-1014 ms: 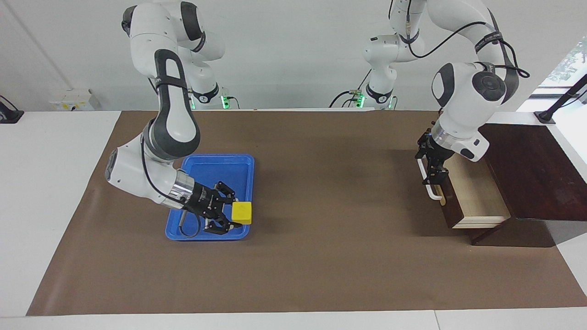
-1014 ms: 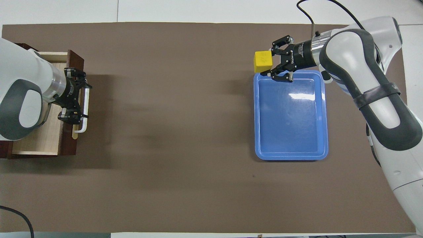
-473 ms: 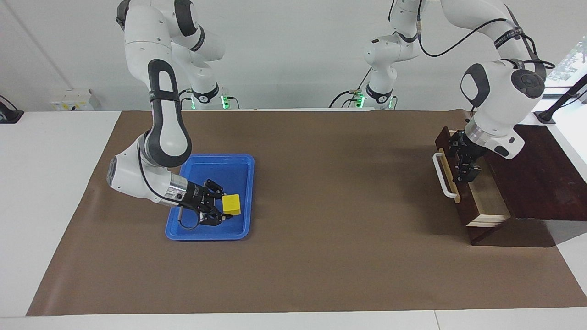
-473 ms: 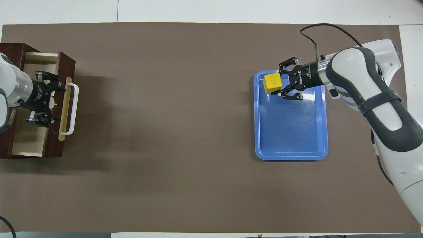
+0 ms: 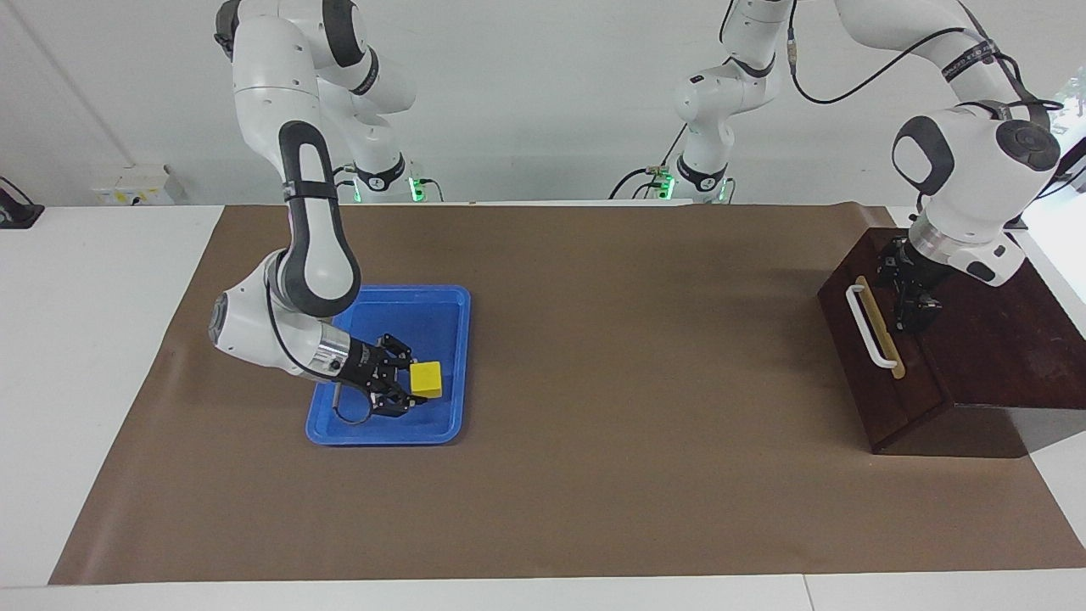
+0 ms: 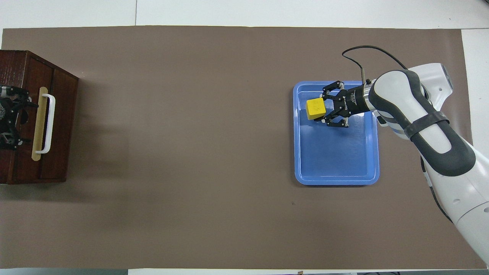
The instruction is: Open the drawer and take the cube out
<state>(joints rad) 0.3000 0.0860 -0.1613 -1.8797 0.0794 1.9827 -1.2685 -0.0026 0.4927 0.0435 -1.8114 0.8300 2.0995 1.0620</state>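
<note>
Since the earlier frames, the drawer (image 5: 878, 327) has gone from pulled out, with its pale interior showing, to closed flush in its dark wooden box (image 5: 976, 339), and the cube (image 5: 426, 378) has come down from above the tray's rim to sit low inside the blue tray (image 5: 450, 305). Right pincer (image 5: 405, 388): reaches over the tray at the right arm's end of the worktop (image 5: 611, 475), clamped on the yellow cube, which sits at or just above the tray floor; whether it touches the floor cannot be told. The low, slanted hold suits a gentle set-down rather than a drop. Left pincer (image 5: 915, 301): fingers spread wide apart, holding nothing, over the top of the box just beside the drawer front and its white handle (image 5: 865, 322); this position fits a push on the front that shuts the drawer. In the overhead view only its dark tips (image 6: 9, 118) show at the edge, above the box. Judged state of the task: the cube is out of the drawer and in the tray, the release of the right pincer not yet made.
</note>
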